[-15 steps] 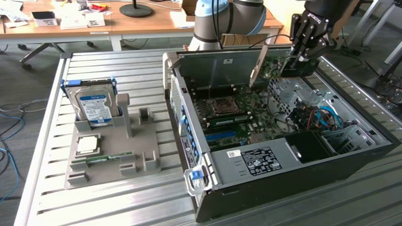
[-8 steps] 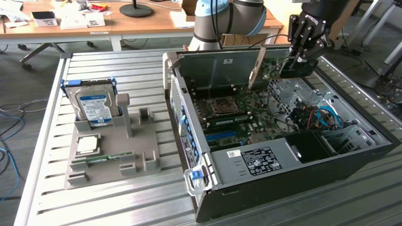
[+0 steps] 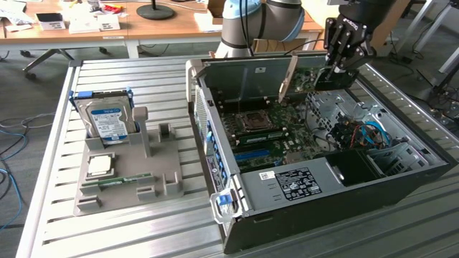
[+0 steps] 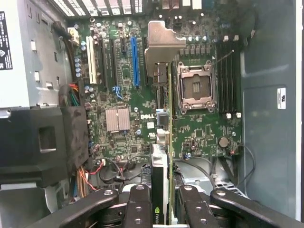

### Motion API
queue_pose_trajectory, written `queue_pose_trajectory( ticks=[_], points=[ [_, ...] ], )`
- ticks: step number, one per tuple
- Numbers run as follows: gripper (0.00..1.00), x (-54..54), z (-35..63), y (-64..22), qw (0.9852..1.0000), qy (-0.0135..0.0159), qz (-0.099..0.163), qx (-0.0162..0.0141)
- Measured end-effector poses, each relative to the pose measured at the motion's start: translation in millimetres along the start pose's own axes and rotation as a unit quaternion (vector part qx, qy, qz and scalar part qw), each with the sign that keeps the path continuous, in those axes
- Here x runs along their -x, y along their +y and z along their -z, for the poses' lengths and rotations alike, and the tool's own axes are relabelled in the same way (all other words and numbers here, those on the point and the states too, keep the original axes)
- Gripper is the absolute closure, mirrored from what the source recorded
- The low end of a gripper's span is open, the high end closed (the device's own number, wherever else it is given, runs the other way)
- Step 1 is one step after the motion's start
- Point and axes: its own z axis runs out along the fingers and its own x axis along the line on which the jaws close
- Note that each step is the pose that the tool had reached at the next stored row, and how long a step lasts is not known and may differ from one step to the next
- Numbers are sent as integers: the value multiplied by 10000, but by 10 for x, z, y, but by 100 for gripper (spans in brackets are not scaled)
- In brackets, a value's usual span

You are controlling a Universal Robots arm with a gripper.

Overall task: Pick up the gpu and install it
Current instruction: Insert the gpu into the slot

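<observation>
In the exterior view, the gripper [image 3: 334,74] is gripping the gpu [image 3: 305,72] and holding it upright above the far part of the open computer case [image 3: 401,183], over the motherboard [image 3: 276,134]. On the exterior view's left, a hard drive [image 3: 107,115] is standing in a grey holder [image 3: 122,180].

In the wrist view, the gripper [image 4: 164,209] is clamping the gpu [image 4: 160,166] edge-on, and the card is hanging between the blue slot [image 4: 134,61] and the processor socket [image 4: 196,85].

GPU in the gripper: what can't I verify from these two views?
- gpu fan face: edge-on in the wrist view; in the exterior view partly covered by the gripper.
- Its connector edge: wrist view, hidden behind the card itself.
- Where the fingers meet the card: wrist view, partly cut off by the frame edge.
</observation>
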Motion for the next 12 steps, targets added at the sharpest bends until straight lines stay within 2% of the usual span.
queue_pose_trajectory(
  ticks=[4,7,12],
  points=[
    [73,-25,-5,25,10000,-12,0,2],
    [73,-45,-8,51,10000,-39,-1,4],
    [73,-50,-14,57,10000,-42,-1,4]
  ],
)
